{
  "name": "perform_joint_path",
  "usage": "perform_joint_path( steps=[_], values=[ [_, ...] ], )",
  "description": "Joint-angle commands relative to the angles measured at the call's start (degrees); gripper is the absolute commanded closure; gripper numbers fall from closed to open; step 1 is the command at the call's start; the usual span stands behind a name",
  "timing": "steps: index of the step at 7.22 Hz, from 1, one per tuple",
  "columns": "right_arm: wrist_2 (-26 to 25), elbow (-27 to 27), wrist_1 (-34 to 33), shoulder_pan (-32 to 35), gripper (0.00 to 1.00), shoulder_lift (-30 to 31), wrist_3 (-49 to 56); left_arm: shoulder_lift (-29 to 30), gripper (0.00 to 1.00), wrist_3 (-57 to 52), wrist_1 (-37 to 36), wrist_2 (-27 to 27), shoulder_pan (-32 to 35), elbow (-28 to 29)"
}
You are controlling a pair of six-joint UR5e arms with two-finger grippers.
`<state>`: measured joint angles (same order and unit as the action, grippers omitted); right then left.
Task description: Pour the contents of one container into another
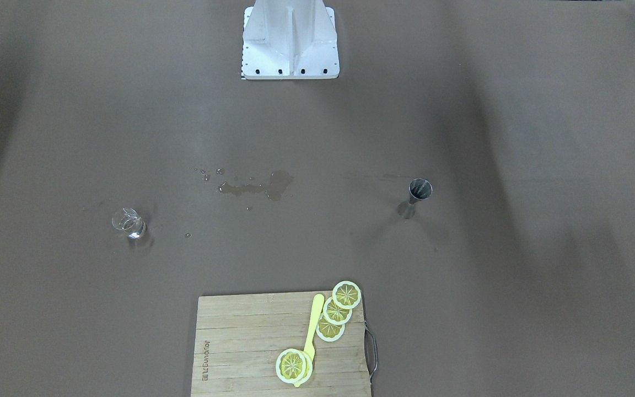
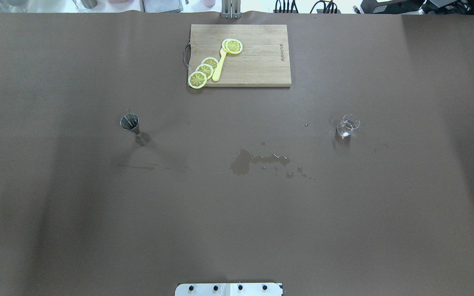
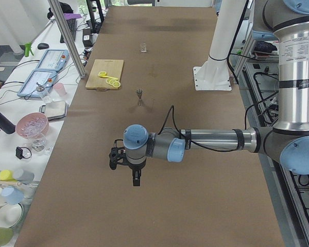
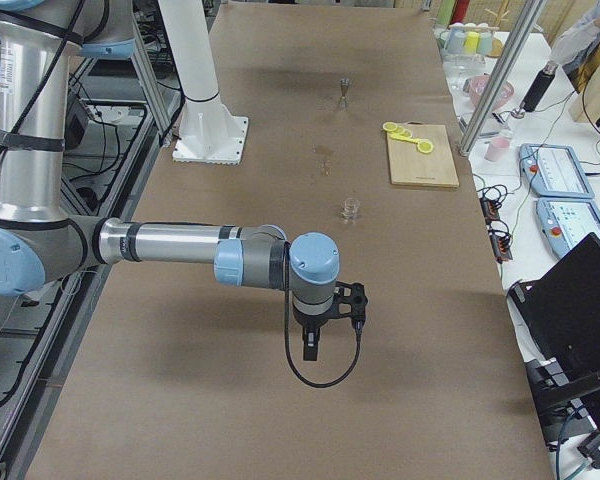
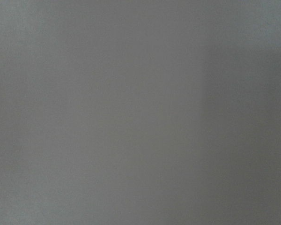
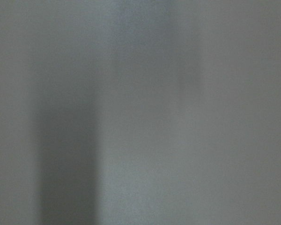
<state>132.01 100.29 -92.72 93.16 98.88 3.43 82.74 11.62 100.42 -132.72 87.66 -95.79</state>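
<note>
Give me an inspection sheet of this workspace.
Surface: brown table, wet puddle mid-table, droplets around.
Job's things: glass tumbler upright on robot's right; steel jigger upright on its left.
Clutter: cutting board with lemon slices and yellow knife, far edge.
Grippers: left pincer and right pincer hang over the table's ends; open or shut cannot tell.
Cables: cable loops under right wrist.
Surroundings: pink bowl, control boxes on side benches.

Silver-tubed arms point(image 3: 211, 138), pale-blue joint caps point(image 4: 315, 258), black cables point(image 4: 320, 381), black tools point(image 3: 135, 180), white bolted pedestal point(image 1: 290, 41).
</note>
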Motion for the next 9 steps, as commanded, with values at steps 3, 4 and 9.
perform_joint_path(
  steps=[3,4,9],
  values=[
    [0.0,0.1,0.1,0.0,0.00,0.0,0.3,-2.0,0.01,0.0,-0.1,2.3,-0.2,-1.9],
    [0.0,0.1,0.1,0.0,0.00,-0.1,0.3,-1.4,0.01,0.0,-0.1,-0.7,-0.4,-0.8],
    [-0.1,0.1,0.0,0.0,0.00,-0.1,0.0,-1.1,0.01,0.1,-0.2,-1.2,-0.4,0.3]
  ],
)
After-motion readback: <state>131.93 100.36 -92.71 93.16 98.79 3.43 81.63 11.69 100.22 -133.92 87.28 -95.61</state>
